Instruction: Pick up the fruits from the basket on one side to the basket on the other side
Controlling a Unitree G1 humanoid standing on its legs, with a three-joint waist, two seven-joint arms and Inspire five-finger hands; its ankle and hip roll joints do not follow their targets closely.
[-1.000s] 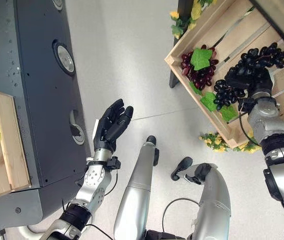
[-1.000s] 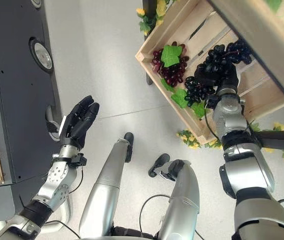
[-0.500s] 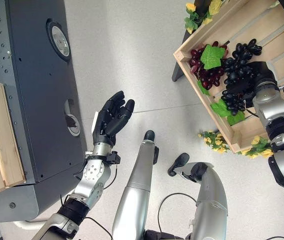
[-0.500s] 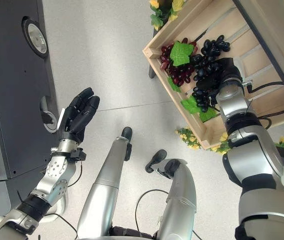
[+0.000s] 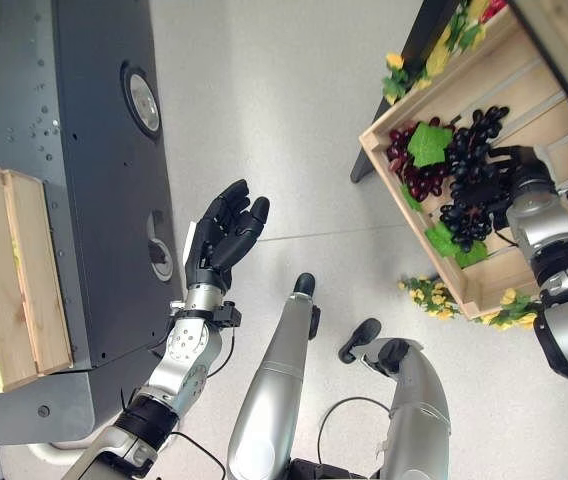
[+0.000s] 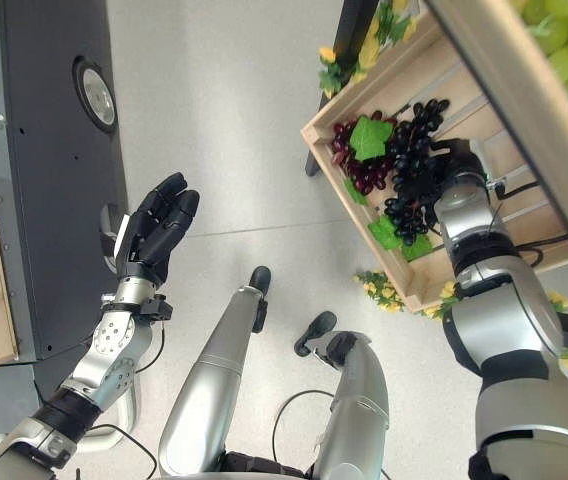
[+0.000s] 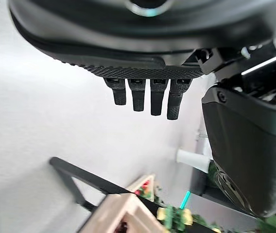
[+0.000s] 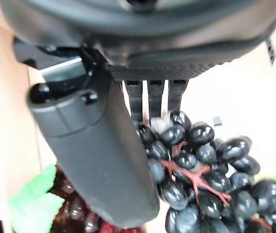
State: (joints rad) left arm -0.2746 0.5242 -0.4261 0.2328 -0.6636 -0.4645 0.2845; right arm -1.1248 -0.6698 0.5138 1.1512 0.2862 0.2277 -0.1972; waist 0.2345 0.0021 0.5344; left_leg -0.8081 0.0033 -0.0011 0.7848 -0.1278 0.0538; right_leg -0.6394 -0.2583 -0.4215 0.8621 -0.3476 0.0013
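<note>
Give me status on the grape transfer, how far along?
Early. Done: the black grapes moved next to the red ones; the red grapes lie in the slatted wooden crate on the right. In hand: nothing; the right hand has opened at the black grapes, which lie in that crate. Left: drawing the right hand away from them. The left hand waits open, palm inward.

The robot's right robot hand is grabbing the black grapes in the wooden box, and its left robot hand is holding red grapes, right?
Not quite. The right robot hand has let go of the black grapes in the wooden box, and the left robot hand holds nothing; it is open in the air, as the left eye view shows. The red grapes lie in the box.
</note>
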